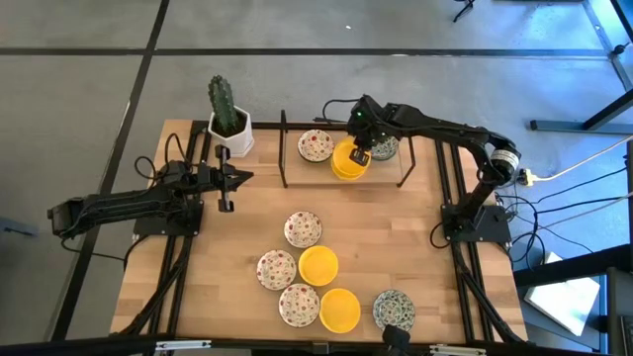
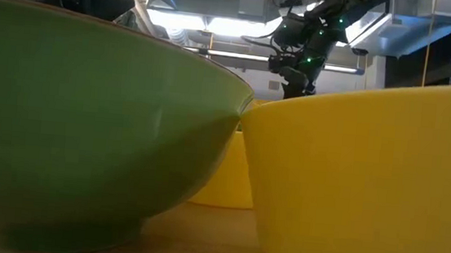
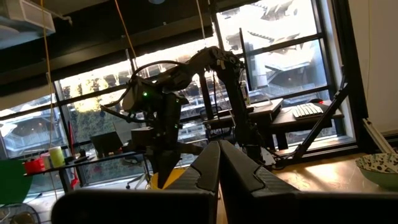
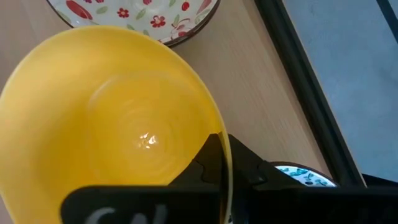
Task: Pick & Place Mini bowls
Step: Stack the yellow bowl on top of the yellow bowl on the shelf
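While the right gripper (image 4: 225, 163) is pinched on one wall of the yellow bowl (image 1: 348, 160), held at the table's far side between a red-specked bowl (image 1: 316, 145) and a patterned bowl (image 1: 384, 148), slippage or a knock against either neighbour is judged possible. It is plain, glossy, deep. The left gripper (image 1: 226, 178), jaws together, waits beside the cactus pot (image 1: 229, 132).

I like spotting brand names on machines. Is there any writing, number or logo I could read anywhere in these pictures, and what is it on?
No text can be read in any view.
White marks on the right gripper, which pinches the rim of a yellow bowl: cut off and blurred, unreadable.
The bowls' red floral specks are decoration, not writing.
The left gripper and the cactus pot show no label.
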Controlling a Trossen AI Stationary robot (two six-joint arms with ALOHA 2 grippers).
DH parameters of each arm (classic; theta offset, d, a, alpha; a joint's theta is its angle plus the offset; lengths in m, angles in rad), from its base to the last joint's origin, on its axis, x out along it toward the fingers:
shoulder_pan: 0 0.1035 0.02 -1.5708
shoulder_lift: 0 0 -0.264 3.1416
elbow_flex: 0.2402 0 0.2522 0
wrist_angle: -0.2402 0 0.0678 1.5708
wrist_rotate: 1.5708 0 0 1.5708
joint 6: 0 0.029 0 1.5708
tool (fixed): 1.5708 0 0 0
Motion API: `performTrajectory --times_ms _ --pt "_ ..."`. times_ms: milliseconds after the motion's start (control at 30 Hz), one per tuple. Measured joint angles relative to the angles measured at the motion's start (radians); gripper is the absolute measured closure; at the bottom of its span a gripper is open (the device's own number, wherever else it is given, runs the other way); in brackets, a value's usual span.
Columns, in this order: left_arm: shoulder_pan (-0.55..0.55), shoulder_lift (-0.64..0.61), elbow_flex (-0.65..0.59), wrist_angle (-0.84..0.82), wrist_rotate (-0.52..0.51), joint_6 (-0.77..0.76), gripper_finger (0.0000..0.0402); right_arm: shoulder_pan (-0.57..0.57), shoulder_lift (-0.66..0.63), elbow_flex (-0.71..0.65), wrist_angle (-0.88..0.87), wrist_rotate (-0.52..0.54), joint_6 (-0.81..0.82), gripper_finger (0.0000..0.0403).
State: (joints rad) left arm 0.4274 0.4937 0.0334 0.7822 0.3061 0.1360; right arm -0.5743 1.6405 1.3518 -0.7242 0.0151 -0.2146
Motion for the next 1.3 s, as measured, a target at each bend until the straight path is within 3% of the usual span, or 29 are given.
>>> performTrajectory --times_ms 767,933,1300 --pt "0.0 0.0 0.0 0.0 0.0 0.0 0.0395 0.0 0.0 0.0 0.001 0.0 0.008 0.0399" --pt "0.0 0.0 0.0 0.0 0.0 -0.001 0.0397 0.001 0.0 0.0 0.003 -0.09 0.004 0.0399" --pt "0.0 0.0 0.0 0.0 0.0 -0.001 0.0397 0.001 0.0 0.0 0.004 -0.057 0.012 0.0398"
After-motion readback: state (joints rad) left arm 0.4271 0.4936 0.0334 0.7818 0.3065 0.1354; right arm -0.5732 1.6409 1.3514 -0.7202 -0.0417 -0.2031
